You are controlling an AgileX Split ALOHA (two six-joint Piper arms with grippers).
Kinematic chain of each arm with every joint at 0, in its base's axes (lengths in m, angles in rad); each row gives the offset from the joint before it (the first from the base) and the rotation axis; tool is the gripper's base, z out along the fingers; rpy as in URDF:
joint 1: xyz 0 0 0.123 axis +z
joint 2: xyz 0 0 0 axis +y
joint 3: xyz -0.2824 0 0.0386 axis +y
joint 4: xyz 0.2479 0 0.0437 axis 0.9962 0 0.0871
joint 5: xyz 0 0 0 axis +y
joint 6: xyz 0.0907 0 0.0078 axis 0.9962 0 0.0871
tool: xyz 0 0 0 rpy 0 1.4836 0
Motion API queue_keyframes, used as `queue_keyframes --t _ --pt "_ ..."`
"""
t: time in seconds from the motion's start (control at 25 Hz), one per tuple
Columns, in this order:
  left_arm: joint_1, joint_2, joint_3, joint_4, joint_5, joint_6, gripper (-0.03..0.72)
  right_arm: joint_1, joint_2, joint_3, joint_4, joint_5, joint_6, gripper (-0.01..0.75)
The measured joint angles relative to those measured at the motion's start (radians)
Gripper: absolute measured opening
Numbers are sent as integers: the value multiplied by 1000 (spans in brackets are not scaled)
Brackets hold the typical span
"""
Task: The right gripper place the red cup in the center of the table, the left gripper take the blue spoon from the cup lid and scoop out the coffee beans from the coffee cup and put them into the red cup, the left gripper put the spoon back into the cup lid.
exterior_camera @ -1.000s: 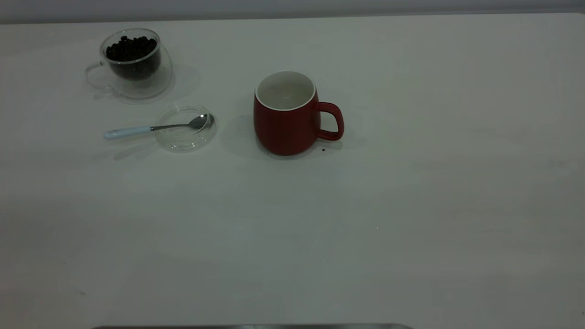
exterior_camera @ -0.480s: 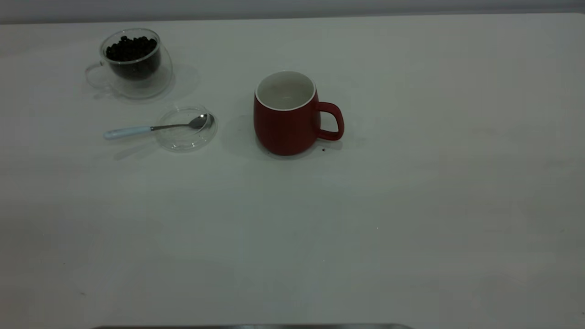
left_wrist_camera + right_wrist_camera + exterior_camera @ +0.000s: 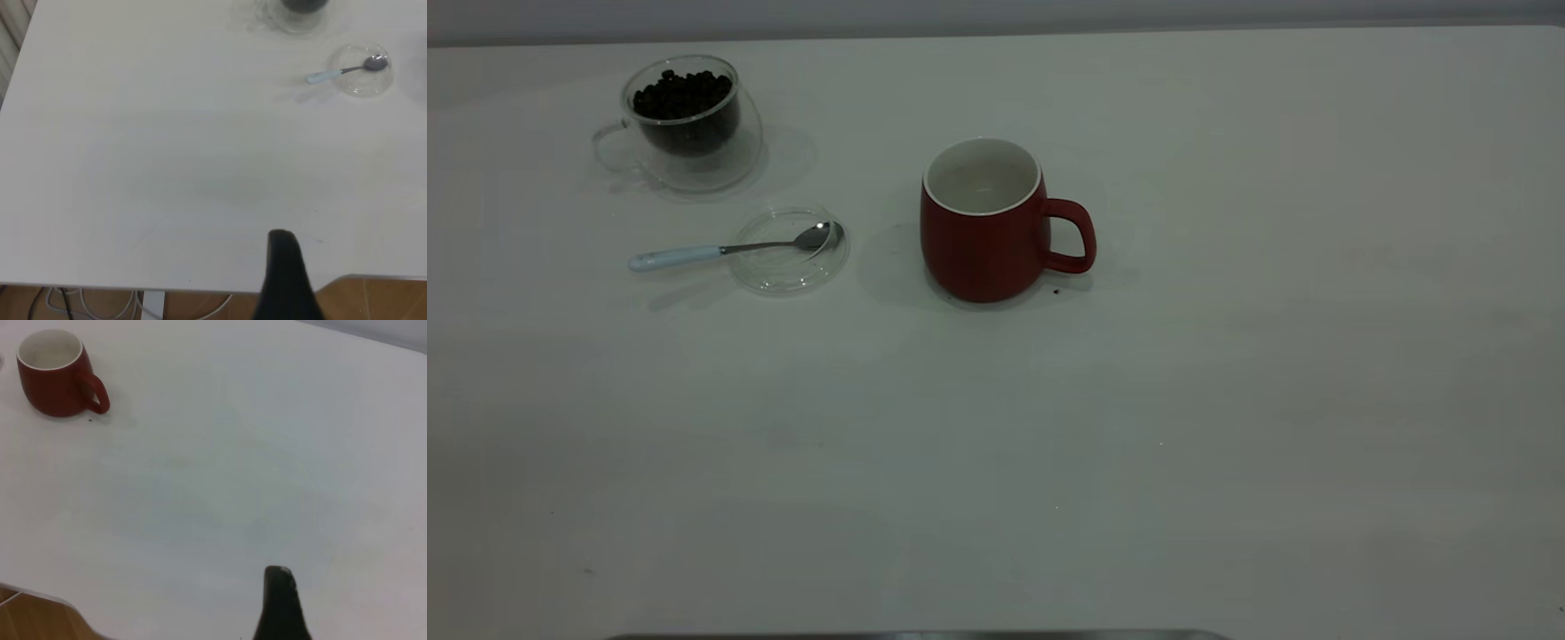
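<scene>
Red cup [image 3: 985,229] stands upright on the table [image 3: 1227,400], and we take it as our landmark. Its white interior looks empty, and its loop handle points away from the other vessels. We note one dark speck on the tabletop just beside its base, below the handle.

Cup lid [image 3: 789,250] lies flat near the red cup, on the side opposite the handle. The blue spoon [image 3: 725,250] rests across the lid, metal bowl inside the rim, pale handle overhanging the edge away from the red cup. The coffee cup [image 3: 685,123] stands farther from the red cup, beyond the lid, upright and holding coffee beans [image 3: 683,94].

Of the left gripper [image 3: 285,280] we see one black finger at the table's near edge, well apart from the lid; we cannot tell its state. The right gripper [image 3: 280,603] likewise shows one finger, well apart from the red cup; state cannot be told.
</scene>
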Motion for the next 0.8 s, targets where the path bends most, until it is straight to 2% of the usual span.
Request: queue_keyframes --t 0.8 --pt "0 0 0 0 0 2 587 -29 0 0 0 0 0 573"
